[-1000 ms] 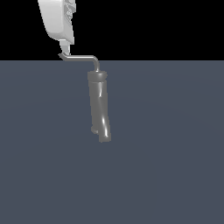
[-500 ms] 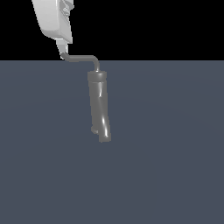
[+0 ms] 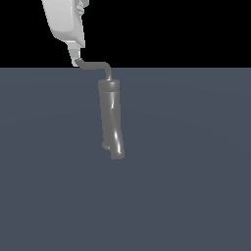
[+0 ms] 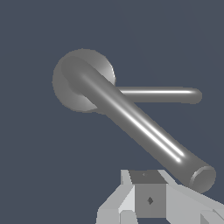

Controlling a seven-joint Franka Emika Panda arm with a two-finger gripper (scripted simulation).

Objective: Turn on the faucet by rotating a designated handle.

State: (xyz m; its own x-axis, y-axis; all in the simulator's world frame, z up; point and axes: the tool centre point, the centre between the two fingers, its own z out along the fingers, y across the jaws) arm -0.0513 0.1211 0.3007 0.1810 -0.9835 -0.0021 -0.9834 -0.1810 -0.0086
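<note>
Flat slate-grey ground (image 3: 196, 186) is filling most of what you are looking at in the exterior view, with a plain black band running above it. Next in size, the white gripper (image 3: 76, 58) is reaching down from the upper part of the exterior view's left, its body tilted and its tip meeting the outer end of the handle. Near the middle of the ground you are seeing the faucet (image 3: 111, 117), a thick glossy grey tube standing roughly upright, its lower end bending slightly toward the exterior view's right. On its flat top the handle (image 3: 95, 65) is rising as a thin rod, then turning and running out toward the exterior view's left, where its small hooked tip is touching the gripper. In the wrist view you are looking down the length of things: the faucet (image 4: 83, 81) is showing its round top, the handle (image 4: 140, 127) is crossing in front of it as a shiny bar, and the gripper (image 4: 151, 199) is sitting just beside the bar's cut end. Whether the jaws are clamping the handle or standing apart, you cannot tell from either view.
</note>
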